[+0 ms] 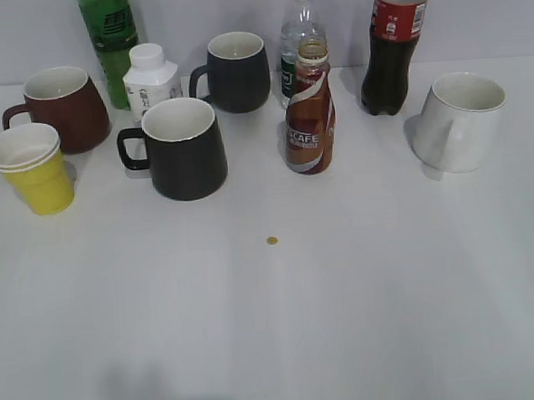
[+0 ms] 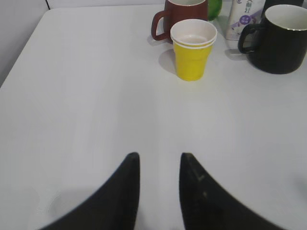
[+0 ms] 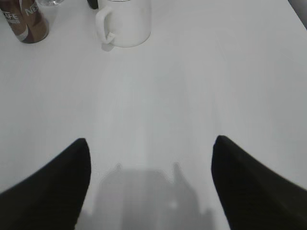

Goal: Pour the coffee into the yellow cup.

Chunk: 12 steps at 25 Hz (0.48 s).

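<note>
Standing upright, uncapped coffee [image 1: 310, 116], yellow cup [image 1: 33, 169] mouth-up, well apart

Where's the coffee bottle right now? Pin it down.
In the exterior view the coffee bottle stands upright mid-table, right of the nearer black mug, just before the clear bottle.

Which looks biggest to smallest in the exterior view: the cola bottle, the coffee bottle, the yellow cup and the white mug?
1. cola bottle, tallest though its top is cut off
2. coffee bottle and white mug, too close to rank: one taller, one wider
3. yellow cup, smallest
</note>
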Tool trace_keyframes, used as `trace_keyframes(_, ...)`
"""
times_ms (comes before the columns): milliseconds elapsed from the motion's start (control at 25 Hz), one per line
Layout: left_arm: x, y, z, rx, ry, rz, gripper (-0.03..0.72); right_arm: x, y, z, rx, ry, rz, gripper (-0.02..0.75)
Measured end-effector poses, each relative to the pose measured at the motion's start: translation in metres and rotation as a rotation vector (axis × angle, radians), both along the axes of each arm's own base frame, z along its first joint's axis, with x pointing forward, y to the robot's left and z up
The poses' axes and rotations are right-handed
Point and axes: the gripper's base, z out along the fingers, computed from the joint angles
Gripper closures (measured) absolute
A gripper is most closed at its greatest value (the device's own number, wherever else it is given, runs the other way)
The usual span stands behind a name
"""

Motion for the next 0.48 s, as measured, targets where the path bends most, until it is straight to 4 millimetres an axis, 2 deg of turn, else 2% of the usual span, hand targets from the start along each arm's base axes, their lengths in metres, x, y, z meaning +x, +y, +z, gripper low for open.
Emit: trace_keyframes(480, 0.0, -0.0005, 0.0, -0.006, 0.0, -0.004, 0.463, 0.0, 0.0, 0.0, 0.001, 0.0, 0.0, 0.151)
